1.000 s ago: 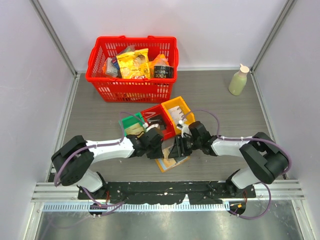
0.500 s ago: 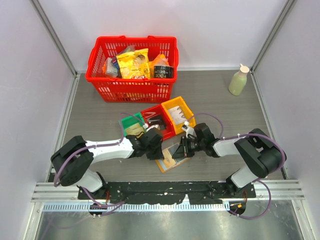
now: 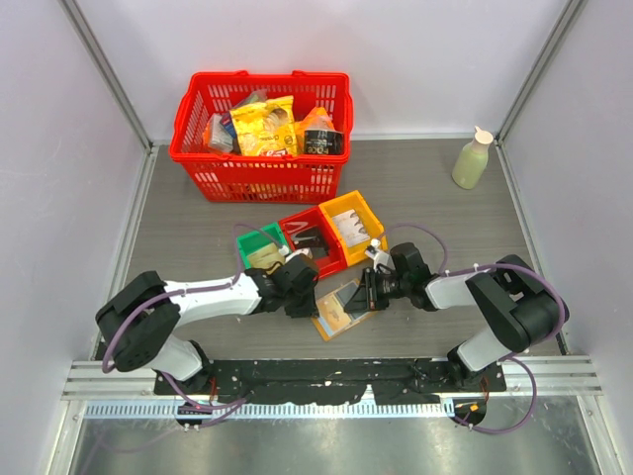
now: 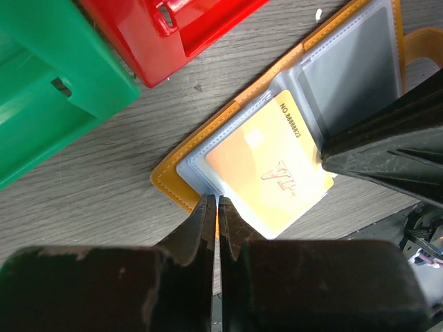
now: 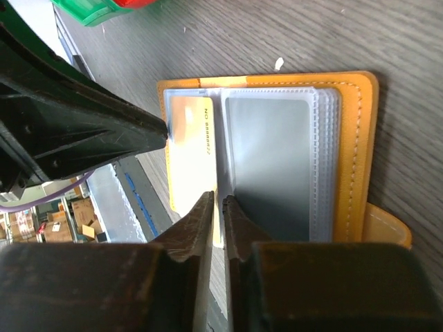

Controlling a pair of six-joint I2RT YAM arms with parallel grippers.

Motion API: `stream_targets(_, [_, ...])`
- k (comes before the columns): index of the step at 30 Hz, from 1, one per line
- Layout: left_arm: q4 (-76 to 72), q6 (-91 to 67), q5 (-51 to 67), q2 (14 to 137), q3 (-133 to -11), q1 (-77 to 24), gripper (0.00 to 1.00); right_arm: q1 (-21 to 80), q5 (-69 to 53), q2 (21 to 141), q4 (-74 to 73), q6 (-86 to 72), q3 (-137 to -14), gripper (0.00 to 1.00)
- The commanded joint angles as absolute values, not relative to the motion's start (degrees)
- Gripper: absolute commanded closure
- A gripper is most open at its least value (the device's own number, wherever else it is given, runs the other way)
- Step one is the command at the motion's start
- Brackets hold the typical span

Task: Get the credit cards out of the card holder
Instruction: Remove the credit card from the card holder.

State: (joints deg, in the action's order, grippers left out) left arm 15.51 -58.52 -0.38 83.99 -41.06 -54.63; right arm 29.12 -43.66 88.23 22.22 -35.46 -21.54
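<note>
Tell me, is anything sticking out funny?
No. A pale yellow plastic card sits in a clear sleeve of the open tan-orange card holder, not hanging past its edge.

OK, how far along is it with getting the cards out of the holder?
Done: the holder lies open on the table. In hand: the right fingers look shut on the edge of a yellow card in a sleeve, while the left fingers, shut, sit at the holder's border. Left: pulling that card free; other cards aren't visible.
</note>
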Motion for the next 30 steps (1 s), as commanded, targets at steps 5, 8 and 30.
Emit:
stream_targets(5, [15.8,-57.0,1.5,86.8,-42.7,-54.4,0.97,29.4,-46.6,88.6,26.0,-36.0,-22.6,0.71])
stream_targets(8, [15.9,-57.0,1.8,87.4,-42.7,-54.3,0.98,30.1,-47.2,89.1,26.1,-36.0,-23.3,0.71])
stream_targets(30, [16.6,-54.8,1.5,89.3,-43.3,-54.6,1.00,35.3,-46.6,95.4,43.4,-45.5,-23.5,0.66])
